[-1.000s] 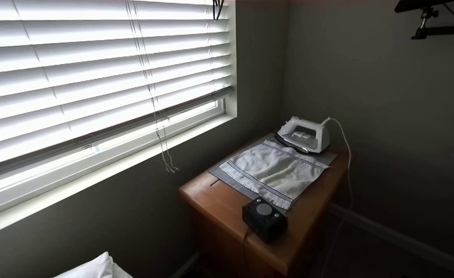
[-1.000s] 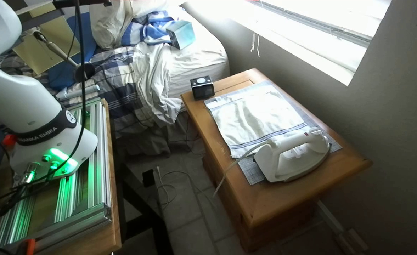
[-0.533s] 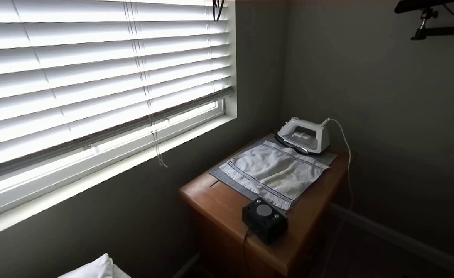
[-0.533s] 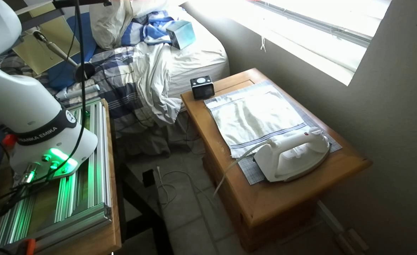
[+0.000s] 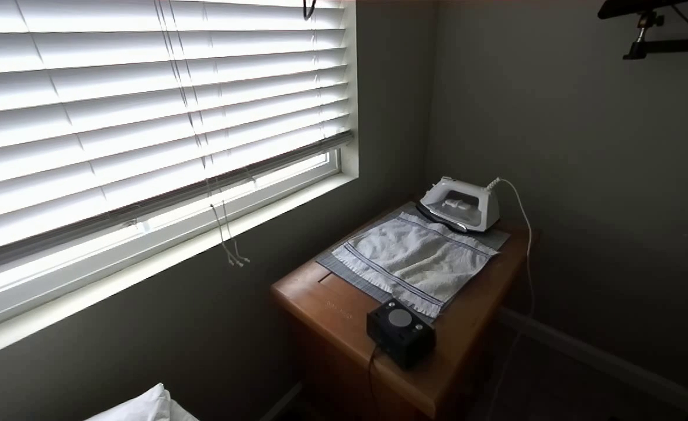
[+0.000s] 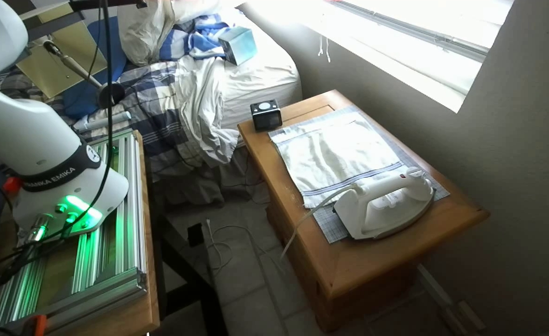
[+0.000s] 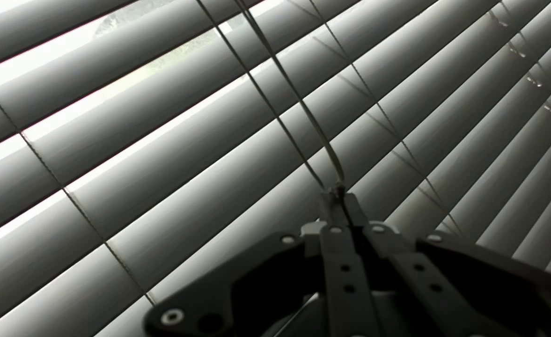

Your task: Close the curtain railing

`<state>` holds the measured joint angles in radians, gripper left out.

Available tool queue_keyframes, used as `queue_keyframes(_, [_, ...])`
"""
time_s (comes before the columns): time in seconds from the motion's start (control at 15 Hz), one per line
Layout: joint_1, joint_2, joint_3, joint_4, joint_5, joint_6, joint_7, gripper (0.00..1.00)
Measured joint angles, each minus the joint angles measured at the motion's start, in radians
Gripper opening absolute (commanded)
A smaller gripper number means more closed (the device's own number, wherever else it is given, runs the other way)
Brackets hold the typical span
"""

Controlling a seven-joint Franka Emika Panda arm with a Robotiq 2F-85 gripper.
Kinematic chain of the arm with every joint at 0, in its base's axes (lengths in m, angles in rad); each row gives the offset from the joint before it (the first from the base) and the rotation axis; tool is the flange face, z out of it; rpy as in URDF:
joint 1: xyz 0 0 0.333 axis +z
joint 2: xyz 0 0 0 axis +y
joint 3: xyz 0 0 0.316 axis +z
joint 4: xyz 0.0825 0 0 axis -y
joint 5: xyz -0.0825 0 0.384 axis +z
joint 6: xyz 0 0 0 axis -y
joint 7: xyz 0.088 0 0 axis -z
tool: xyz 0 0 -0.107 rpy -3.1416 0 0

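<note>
a home bedroom — unmade bed (image 6: 274,74), wooden nightstand (image 6: 358,270), iron (image 6: 381,186), slatted blinds (image 5: 127,102)

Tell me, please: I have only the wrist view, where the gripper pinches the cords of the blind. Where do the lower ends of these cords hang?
Observer: In both exterior views, the cord ends hang past the edge of the window sill, seen against the wall.
Operator: Understood. Does the blind already reach this sill?
Observer: No, a strip of bright window shows between its bottom rail and the sill.
Operator: And which furniture stands near the window?
Observer: A wooden nightstand, with a white iron on it.
</note>
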<state>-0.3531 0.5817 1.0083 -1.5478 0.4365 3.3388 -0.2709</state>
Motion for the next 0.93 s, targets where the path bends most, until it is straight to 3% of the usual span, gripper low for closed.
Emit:
queue_keyframes(0.33, [-0.031, 0.0, 0.034, -0.048, 0.0, 0.069, 0.0, 0.01])
queue_keyframes(0.53, [-0.028, -0.004, 0.01, -0.069, 0.0, 0.111, -0.004, 0.01])
queue_keyframes(0.8, [-0.004, -0.009, -0.114, -0.1, 0.0, 0.189, -0.042, 0.01])
queue_keyframes(0.93, [0.037, -0.013, -0.234, -0.109, -0.029, 0.229, -0.035, 0.01])
